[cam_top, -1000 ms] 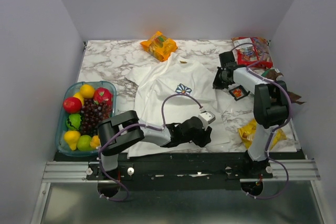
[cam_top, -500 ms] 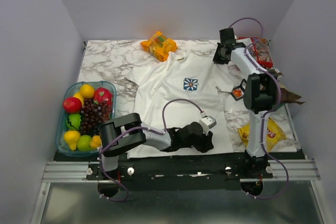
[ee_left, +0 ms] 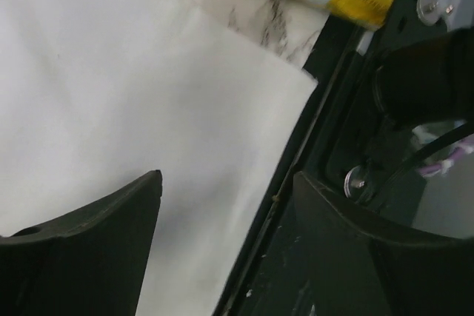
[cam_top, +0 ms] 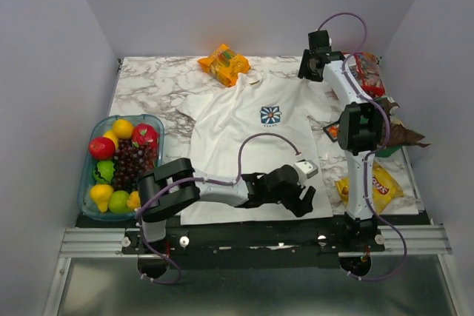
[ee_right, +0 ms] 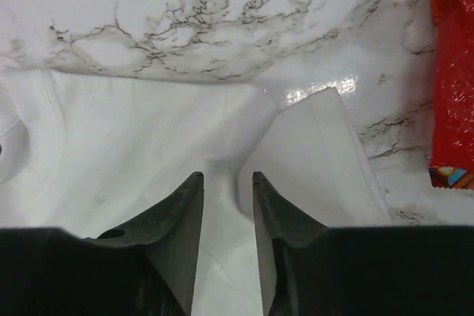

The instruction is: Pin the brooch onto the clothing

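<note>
Brooch (cam_top: 332, 132): tiny orange-red pin on what looks like a small dark backing. It lies on the white-and-grey marble-pattern tabletop (cam_top: 148, 86), just off the R edge of the white short-sleeved T-shirt (cam_top: 215, 138), and is part-hidden by the R arm (cam_top: 359, 127). The shirt lies flat, chest up, w/ its blue-and-white daisy print (cam_top: 270, 115) showing. Brooch and shirt look near but not touching. R pincer (ee_right: 226, 179) hangs over the far R sleeve, jaws a little apart above a raised crease, pinching nothing that we can make out. L pincer (ee_left: 226, 183) sits low at the near R hem corner, jaws spread wide, empty. Key relation: from the R pincer the brooch lies back toward the bases and slightly R; from the L pincer it lies farther out and to the R. We judge it approx. btwn the two, on the R arm's side, so that arm looks better placed. Long axis of the pin: too small to read. Count: 1 brooch, 1 shirt, 2 pincers, 3 snack bags (orange (cam_top: 224, 63), red (cam_top: 363, 72), yellow (cam_top: 381, 186)), 1 clear blue tray of fruit (cam_top: 81, 186).
</note>
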